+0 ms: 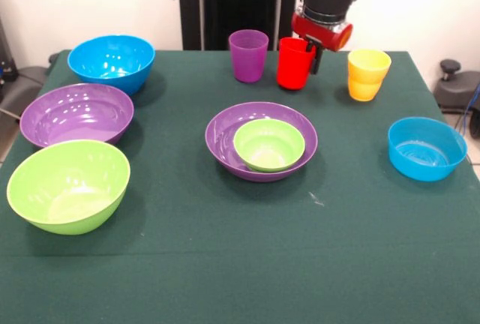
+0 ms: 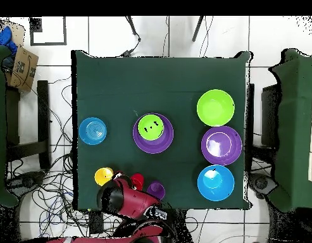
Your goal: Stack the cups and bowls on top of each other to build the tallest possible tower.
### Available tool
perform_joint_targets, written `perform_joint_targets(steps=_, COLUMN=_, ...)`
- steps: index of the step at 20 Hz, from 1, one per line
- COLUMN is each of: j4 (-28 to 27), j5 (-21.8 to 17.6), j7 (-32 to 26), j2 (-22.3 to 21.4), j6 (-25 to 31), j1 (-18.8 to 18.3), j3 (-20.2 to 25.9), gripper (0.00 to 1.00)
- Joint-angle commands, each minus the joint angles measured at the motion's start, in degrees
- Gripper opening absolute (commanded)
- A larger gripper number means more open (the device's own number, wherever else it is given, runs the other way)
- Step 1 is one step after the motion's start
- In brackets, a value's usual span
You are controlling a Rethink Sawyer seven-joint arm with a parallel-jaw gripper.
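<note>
The green cloth table [image 1: 225, 264] is seen with the ware spread out. Largest first: a lime green bowl [image 1: 67, 185] at 8 o'clock of the cloth, a purple bowl [image 1: 76, 114] at 9 o'clock, a blue bowl [image 1: 111, 61] at 10 o'clock. At centre, the tower [image 1: 261, 141] is only begun: a large purple base bowl [image 1: 225, 144] with the small green bowl [image 1: 269, 145] nested in it. A small blue bowl [image 1: 426, 148] sits at 3 o'clock. Along 12 o'clock are ranged the purple cup [image 1: 248, 55], the red cup [image 1: 295, 62] and the yellow cup. The gripper [image 1: 311, 52] is placed at the red cup's rim, one finger apparently outside the wall; whether it is clamped cannot be told. Step in hand is judged to be the red cup pickup. Next, a firm rim grasp, a straight lift and a carry toward 6 o'clock are called for, with the cup set into the small green bowl. No brands, labels or writing can be read.
</note>
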Motion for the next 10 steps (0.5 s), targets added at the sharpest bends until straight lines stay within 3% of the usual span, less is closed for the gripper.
perform_joint_targets(steps=1, j4=-0.6, j5=-0.2, j7=14.3, j2=1.0, j6=-5.4, j1=-0.1, j3=5.8, gripper=0.0)
perform_joint_targets(steps=5, j4=1.9, j5=3.5, j7=13.7, j2=-8.9, j6=5.0, j1=3.2, j3=4.9, gripper=0.0)
perform_joint_targets(steps=7, j4=0.9, j5=6.0, j7=13.0, j2=-12.4, j6=12.2, j1=6.8, j3=1.1, gripper=0.0)
perform_joint_targets(steps=10, j4=-3.5, j5=7.6, j7=12.4, j2=-13.6, j6=19.9, j1=14.4, j3=-6.9, gripper=0.0)
